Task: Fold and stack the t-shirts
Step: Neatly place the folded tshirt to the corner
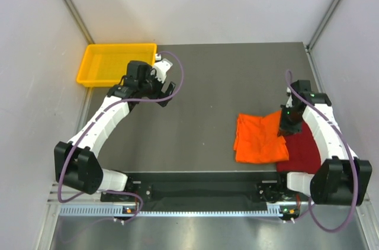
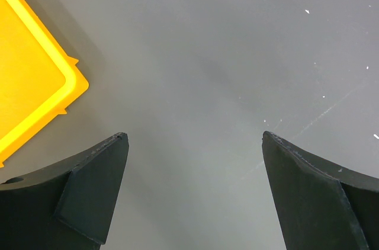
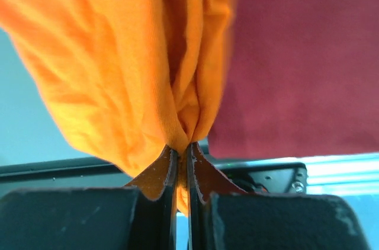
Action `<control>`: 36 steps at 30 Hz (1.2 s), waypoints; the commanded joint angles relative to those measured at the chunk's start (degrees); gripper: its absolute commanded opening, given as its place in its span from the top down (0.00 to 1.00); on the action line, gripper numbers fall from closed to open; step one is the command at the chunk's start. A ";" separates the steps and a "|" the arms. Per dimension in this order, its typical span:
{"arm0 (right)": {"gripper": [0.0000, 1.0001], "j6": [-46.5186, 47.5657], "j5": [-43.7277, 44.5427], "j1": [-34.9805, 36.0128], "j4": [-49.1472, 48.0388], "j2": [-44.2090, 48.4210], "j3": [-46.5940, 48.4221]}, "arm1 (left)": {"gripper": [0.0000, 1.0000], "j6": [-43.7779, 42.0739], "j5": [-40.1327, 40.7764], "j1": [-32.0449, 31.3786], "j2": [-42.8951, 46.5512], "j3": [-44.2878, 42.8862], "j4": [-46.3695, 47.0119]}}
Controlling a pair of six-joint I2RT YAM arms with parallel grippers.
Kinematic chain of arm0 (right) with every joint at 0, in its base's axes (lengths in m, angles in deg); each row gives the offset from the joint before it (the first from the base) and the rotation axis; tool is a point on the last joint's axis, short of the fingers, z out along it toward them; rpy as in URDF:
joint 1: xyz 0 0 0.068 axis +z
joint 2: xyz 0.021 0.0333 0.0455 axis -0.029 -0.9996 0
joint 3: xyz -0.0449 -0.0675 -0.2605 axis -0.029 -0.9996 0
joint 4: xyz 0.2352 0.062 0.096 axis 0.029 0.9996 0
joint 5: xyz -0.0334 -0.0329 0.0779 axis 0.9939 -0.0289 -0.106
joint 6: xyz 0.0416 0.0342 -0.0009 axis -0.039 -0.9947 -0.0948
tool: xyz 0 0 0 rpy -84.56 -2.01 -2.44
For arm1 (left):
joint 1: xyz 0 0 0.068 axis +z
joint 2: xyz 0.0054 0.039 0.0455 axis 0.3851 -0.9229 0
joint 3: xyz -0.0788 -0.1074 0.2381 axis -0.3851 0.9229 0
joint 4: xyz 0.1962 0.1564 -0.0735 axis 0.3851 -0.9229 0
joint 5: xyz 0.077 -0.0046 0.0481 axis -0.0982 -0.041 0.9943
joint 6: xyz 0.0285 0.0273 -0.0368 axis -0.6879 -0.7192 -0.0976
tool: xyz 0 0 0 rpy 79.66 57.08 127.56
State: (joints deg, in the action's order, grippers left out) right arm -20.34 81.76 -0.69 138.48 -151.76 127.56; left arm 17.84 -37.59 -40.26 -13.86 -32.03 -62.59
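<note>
The right tool (image 3: 182, 155) is sitting closest to the lens. Its two dark fingers (image 3: 160, 173) are clenching flat together on a bunched fold of the orange t-shirt (image 3: 112, 60), and the cloth is gathering into deep creases right at the tips. Behind that fold the dark red t-shirt (image 3: 302, 54) is lying smooth.

From above, the right arm (image 1: 323, 137) is bending up from its base at the near right. Its elbow is pushing out toward the right wall and its wrist is pointing down over the line where the two shirts meet. The orange t-shirt is lying as a rough rectangle on the near right part of the counter (image 1: 225, 78), with its right edge overlapping the dark red one. The red shirt is reaching close to the counter's near edge and right edge, partly under the arm.

The left arm (image 1: 100, 122) is stretching from the near left toward the far left. The left tool (image 2: 195, 137) is hovering released, jaws spread wide, gripping nothing, over bare grey surface. The corner of the yellow tray (image 2: 59, 66) is lying just beside its left finger, not touching it. The tray is occupying the far left corner.

A broad band of grey counter is showing between the two arms, running from the shirts' left edge across to the tray. Pale walls are closing in on both sides.
</note>
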 commanded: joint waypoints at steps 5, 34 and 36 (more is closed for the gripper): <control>1.00 -0.89 6.98 0.50 9.41 5.89 7.48 | 0.01 -0.74 -0.33 0.29 1.09 -2.20 0.29; 1.00 -11.87 35.02 0.24 21.37 -3.33 19.09 | 0.01 -1.53 -0.86 0.29 3.46 -3.00 -1.55; 1.00 -12.05 35.28 -0.02 21.29 -3.33 19.27 | 0.01 -1.88 -0.51 0.29 3.46 -2.82 -1.55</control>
State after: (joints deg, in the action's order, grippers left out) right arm -30.53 112.01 -0.71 152.10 -155.93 143.34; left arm 16.88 -37.61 -40.26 -12.57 -32.77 -64.36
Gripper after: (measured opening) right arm 0.028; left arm 0.990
